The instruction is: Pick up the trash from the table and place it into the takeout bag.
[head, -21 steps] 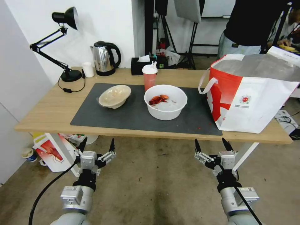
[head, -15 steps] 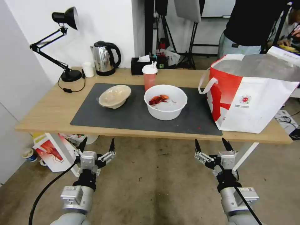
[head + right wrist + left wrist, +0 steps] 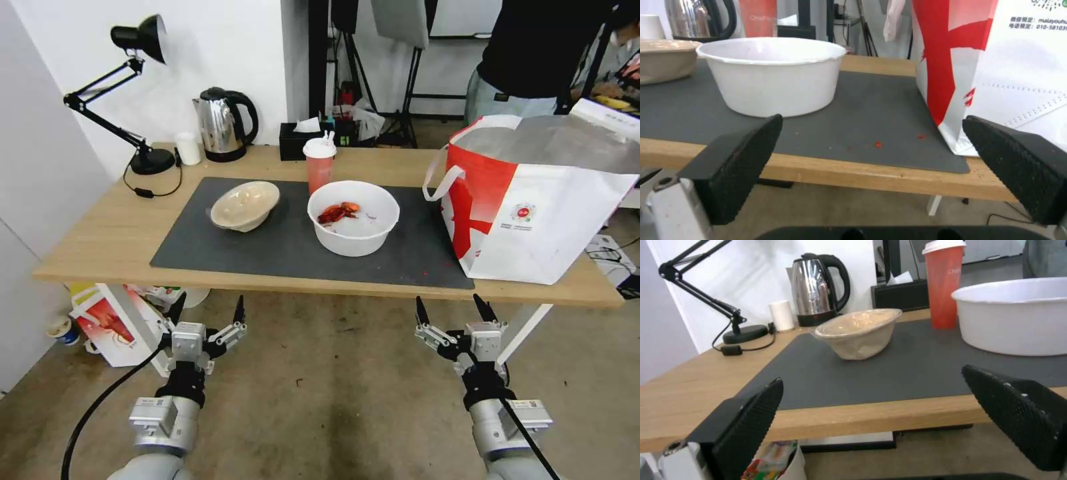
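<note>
**Both arms in front of the table, grippers spread, nothing held**

Left gripper (image 3: 208, 309) sits in front of and slightly above the near table edge, over the floor, fingers pointing forward toward the table and spread wide, empty. Right gripper (image 3: 454, 309) mirrors it on the other side: same height, fingers apart, empty. Neither touches the table (image 3: 100, 247).

Task items, all on the dark grey mat (image 3: 280, 250):
- beige bowl (image 3: 244, 205) at the mat's left part, tilted, roughly in line ahead of the left gripper.
- white bowl (image 3: 353, 218) mid-mat, upright, red crayfish scraps (image 3: 337, 213) inside.
- red drink cup (image 3: 319, 165) with white lid, just behind the white bowl, at the mat's far edge.
- takeout bag (image 3: 540, 200) at the table's right end, upright, mouth open, foil lining visible, its corner on the mat's right edge. White loop handle hangs toward the white bowl.

Right wrist view: white bowl (image 3: 773, 75) and takeout bag (image 3: 996, 66) framed between the fingers, with a gap of mat and a few red crumbs (image 3: 878, 144) between them. Left wrist view: beige bowl (image 3: 858, 331) centred, red drink cup (image 3: 945, 283) and white bowl (image 3: 1018, 315) off to one side.

Around: desk lamp (image 3: 123, 93), kettle (image 3: 223, 125), small white cup (image 3: 188, 147), black tissue box (image 3: 303, 139) along the far edge, clear of the mat. The near table edge lies between both grippers and the items. Smaller crayfish-print bag (image 3: 110, 323) on the floor beside the left gripper.
</note>
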You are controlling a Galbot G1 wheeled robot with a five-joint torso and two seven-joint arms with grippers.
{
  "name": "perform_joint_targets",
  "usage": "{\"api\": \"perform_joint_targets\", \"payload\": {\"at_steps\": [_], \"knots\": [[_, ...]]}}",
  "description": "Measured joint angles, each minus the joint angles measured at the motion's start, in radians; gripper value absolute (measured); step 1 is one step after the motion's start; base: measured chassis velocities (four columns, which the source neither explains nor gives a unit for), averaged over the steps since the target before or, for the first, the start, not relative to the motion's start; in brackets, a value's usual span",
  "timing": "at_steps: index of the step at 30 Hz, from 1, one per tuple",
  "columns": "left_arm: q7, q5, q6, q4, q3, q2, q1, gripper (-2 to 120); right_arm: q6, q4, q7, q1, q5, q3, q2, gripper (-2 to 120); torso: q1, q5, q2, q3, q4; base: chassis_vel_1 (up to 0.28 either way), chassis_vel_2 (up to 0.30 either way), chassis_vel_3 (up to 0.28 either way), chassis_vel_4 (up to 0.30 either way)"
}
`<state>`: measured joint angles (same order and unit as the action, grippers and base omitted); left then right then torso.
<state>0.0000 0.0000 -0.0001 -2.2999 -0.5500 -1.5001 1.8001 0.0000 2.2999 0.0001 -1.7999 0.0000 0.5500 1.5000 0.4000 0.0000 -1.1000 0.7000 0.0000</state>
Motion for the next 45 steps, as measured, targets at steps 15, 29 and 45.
{"api": "perform_joint_targets", "payload": {"at_steps": [15, 29, 45], "knots": [[-0.003, -0.005, 0.007, -0.001, 0.0, 0.002, 0.001, 100, 0.0, 0.0, 0.0, 0.0, 0.0, 0.0, 0.0, 100, 0.0, 0.0, 0.0, 0.0, 0.0, 0.0, 0.0, 0.0, 0.0], [-0.013, -0.022, 0.025, -0.012, -0.001, 0.01, 0.006, 100, -0.003, 0.0, 0.001, 0.002, 0.005, -0.001, -0.007, 100, 0.0, 0.0004, 0.0, 0.0, 0.0, 0.0, 0.0, 0.0, 0.0], [-0.221, -0.378, 0.345, -0.208, -0.044, 0.177, 0.123, 100, -0.064, 0.006, 0.035, 0.05, 0.114, -0.028, -0.175, 100, 0.0, 0.0001, 0.0, 0.0, 0.0001, 0.0, 0.0, 0.0, 0.0]]}}
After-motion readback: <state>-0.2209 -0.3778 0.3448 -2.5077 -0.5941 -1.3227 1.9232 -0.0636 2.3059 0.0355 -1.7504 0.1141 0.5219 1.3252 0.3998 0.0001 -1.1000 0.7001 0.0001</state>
